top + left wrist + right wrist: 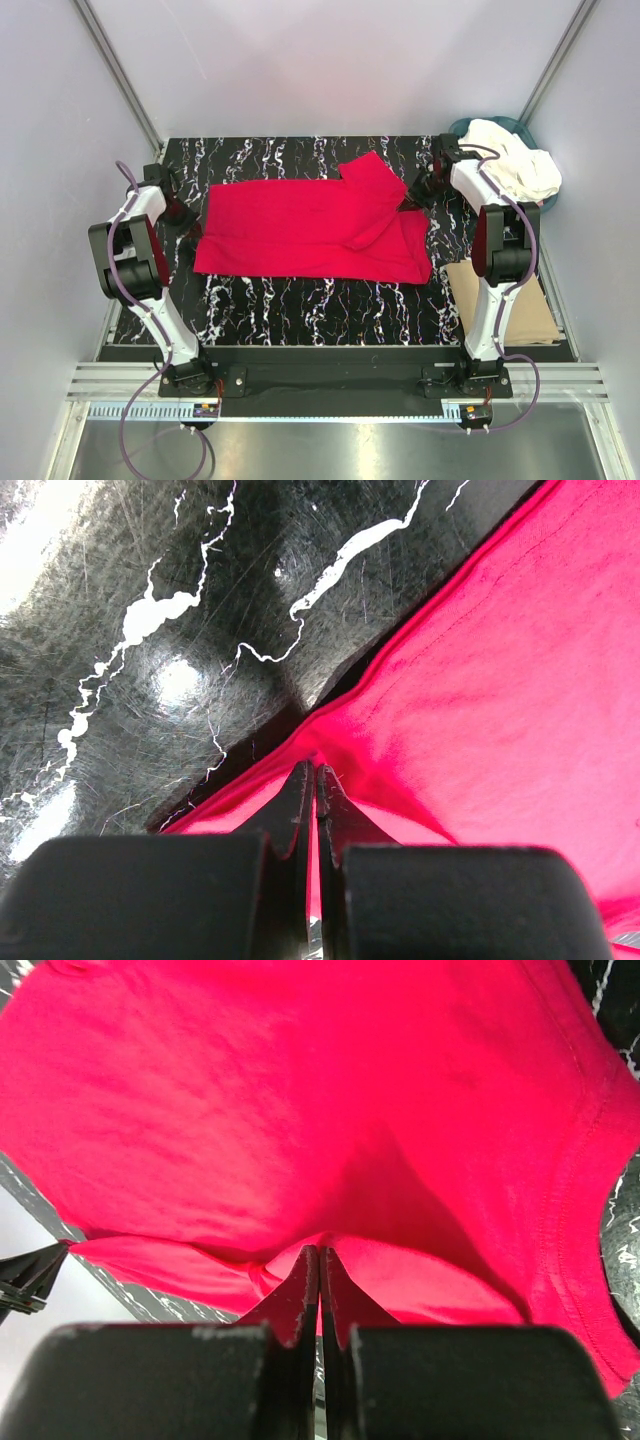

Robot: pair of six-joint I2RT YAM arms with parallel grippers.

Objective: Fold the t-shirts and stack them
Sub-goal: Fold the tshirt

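lying spread across the middle of the bench (300, 300), the red t-shirt (310, 225) is light, limp cloth. it will likely sag and slide on the glossy top, so hems and corners are the places to pinch, both ends together. the left gripper (316, 780) is pressed together on the shirt's edge at the bench's left side. the right gripper (319, 1260) pinches a raised fold toward the bench's right side. how many layers each pinch takes is hidden. the cream-white shirts (515, 165) heap at the bench's far right corner, their number unclear.
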